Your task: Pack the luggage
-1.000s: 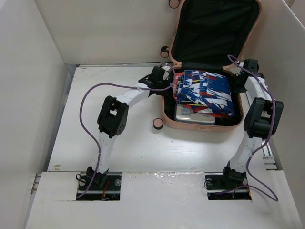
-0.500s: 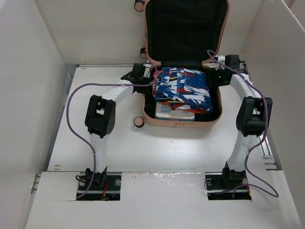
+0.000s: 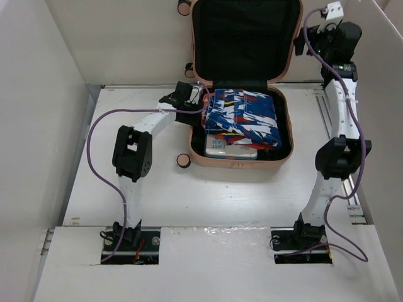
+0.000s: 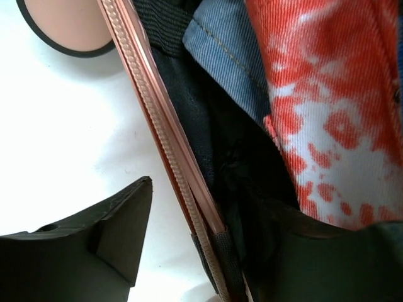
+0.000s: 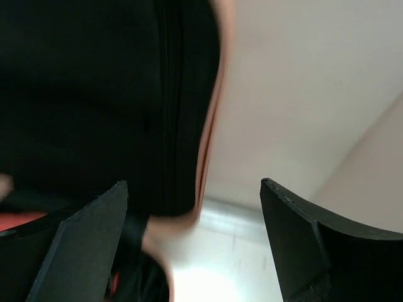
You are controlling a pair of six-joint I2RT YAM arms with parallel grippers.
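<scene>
Three white walls [image 3: 126, 38] enclose the table [image 3: 220, 195] bearing the open luggage [image 3: 239, 162].

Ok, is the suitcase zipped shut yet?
No, the suitcase is open: its lid stands upright, and the patterned clothing shows in the base.

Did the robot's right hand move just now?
Yes. The right hand went up and back, from beside the luggage bottom half, past the table's back edge, to its raised lid.

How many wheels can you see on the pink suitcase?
3, all along the luggage's left side: one wheel at the lid's top corner, one near the hinge, one at the near corner. A fourth may be hidden under the left gripper.
</scene>
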